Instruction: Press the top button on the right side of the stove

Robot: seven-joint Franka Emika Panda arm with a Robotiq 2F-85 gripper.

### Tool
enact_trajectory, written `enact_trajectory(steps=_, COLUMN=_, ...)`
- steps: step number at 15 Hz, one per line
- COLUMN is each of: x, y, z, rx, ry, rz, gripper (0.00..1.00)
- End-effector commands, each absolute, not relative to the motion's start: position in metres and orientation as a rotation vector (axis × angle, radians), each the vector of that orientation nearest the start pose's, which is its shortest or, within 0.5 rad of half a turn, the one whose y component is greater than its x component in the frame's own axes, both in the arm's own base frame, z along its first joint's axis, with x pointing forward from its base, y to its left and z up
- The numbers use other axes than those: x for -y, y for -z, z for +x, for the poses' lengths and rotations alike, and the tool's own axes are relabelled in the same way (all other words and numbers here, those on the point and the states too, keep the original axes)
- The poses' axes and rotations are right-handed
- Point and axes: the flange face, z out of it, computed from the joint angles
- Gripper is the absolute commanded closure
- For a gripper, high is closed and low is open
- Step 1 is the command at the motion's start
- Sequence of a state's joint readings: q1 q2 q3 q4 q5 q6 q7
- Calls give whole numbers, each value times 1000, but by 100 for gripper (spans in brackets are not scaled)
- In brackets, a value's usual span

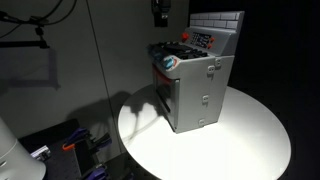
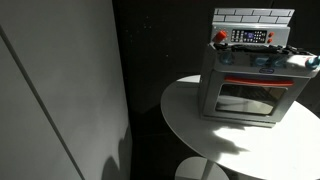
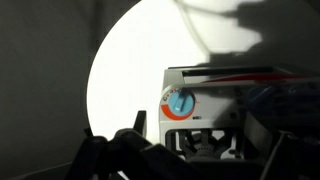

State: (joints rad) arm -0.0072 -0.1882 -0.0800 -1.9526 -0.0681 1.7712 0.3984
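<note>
Toy stove (image 1: 195, 85) on a round white desk (image 1: 250, 140), with the robot hand (image 1: 160, 12) above it. The stove stands upright towards the rear of the desk, its white brick-patterned back wall (image 1: 216, 20) uppermost. In an exterior view the glazed oven door (image 2: 245, 100) faces the camera and the hand is out of frame.

The grey side panel turned towards the camera in an exterior view carries three small raised fittings, one above the other. The upper of the two red buttons at the right of the control panel is judged to be the button the task names, though it is too small to confirm.

The hand hangs at the top edge of the frame, over the front corner of the cooktop, well clear of the stove and touching nothing. The wrist view looks down past the hand (image 3: 205, 150) onto the front panel. A blue-and-white knob (image 3: 180, 102) sits on a red ring, and bright desk (image 3: 125, 70) lies beyond. The dark fingers (image 3: 125, 150) sit wide apart at the lower corners with nothing between them.

Progress: approach only. The button is not yet pressed. What remains, by judgement, is to carry the hand to the back control panel, bring it level with the upper red button on its right, and push inward without shoving the light stove across the desk.
</note>
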Motion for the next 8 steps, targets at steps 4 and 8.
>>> enact_trajectory(steps=4, x=56, y=-574, z=434, rx=-539, ry=-54, rz=-3082, gripper=0)
enact_trajectory(steps=8, x=55, y=-574, z=437, rx=-558, ry=-51, rz=-3094, gripper=0)
